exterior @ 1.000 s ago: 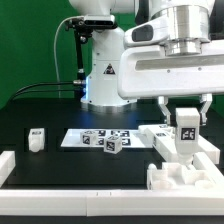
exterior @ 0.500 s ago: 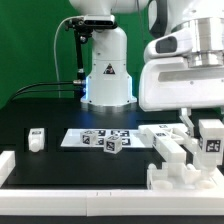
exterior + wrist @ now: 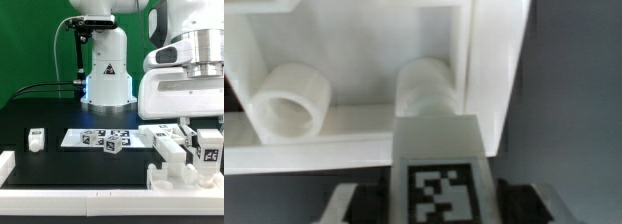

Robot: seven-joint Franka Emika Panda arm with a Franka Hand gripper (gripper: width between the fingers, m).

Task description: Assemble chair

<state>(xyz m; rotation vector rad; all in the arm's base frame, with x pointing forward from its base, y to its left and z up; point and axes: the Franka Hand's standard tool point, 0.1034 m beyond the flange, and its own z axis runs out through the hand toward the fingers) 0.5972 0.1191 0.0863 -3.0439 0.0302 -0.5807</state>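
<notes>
**Item 1, held piece.** The tagged chair part (image 3: 209, 147) is white with a block-shaped head. The fingers (image 3: 186, 122) are pinching it narrowly from both sides, and its tag is facing the exterior camera. Over the last second it has been travelling from above the middle of the assembly toward the exterior view's right. It is now hanging a little lower, just over the right-hand round socket of the partly built chair (image 3: 172, 172).

**Item 2, assembly.** The partly built chair is sitting on the black surface (image 3: 60, 165) at the near corner on the exterior view's right. The wrist view is showing its white frame and a hollow round socket standing apart from the held piece. Whether the held piece is touching the frame cannot be told.

**Item 3, unmoved stock.** The marker board (image 3: 85, 137), two small tagged cubes (image 3: 111, 146) at its near edge, and a small white piece (image 3: 36, 138) are all lying well apart from the arm.

**Note.** The sideways shift and descent are suggesting alignment for fitting on that side. Seating is probably not yet done, and careful squaring is likely needed.
</notes>
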